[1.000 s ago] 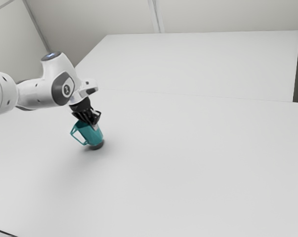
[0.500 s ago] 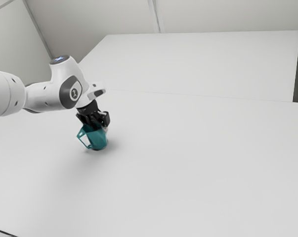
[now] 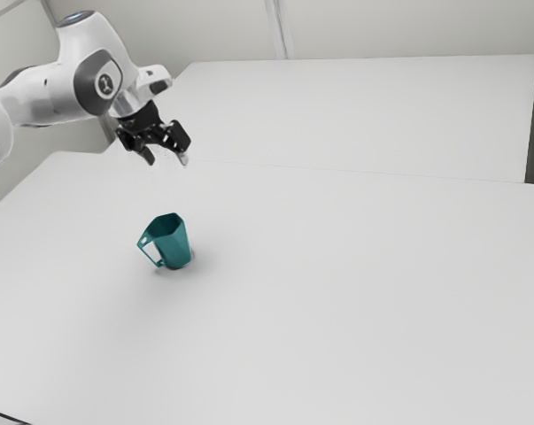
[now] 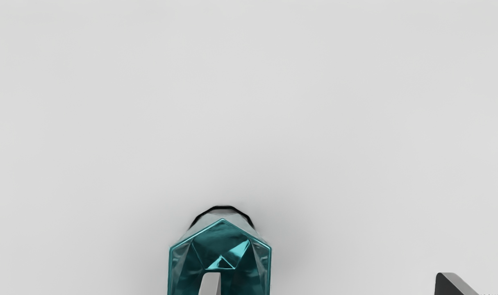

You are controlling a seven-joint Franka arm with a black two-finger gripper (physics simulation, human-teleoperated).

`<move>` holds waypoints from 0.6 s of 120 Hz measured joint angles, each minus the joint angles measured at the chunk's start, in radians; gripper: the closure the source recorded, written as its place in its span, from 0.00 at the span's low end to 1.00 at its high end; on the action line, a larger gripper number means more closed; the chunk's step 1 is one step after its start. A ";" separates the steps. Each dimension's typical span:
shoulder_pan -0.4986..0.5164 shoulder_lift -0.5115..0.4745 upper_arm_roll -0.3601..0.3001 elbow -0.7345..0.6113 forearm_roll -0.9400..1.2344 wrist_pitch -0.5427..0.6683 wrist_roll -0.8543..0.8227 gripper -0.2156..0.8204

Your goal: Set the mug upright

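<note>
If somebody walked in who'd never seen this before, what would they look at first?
Probably the blue-green mug, the one bright color here, standing upright on the big pale table with its handle toward the exterior view's left. Next would be the white robot arm, up in that view's top left, with its black gripper open above the mug.

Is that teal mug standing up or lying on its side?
Upright: the mug rests on the table with its open rim facing up, and the gripper hangs above it, fingers apart.

pale table (image 3: 355, 310), teal mug (image 3: 177, 248) upright on it
</note>
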 joint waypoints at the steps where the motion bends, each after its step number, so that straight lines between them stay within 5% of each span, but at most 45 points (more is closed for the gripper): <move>1: 0.000 0.003 0.000 0.013 0.001 -0.010 0.000 0.24; 30: -0.002 0.032 -0.010 0.252 0.014 -0.247 0.000 0.22; 72: -0.003 0.019 -0.012 0.273 0.011 -0.364 0.024 0.21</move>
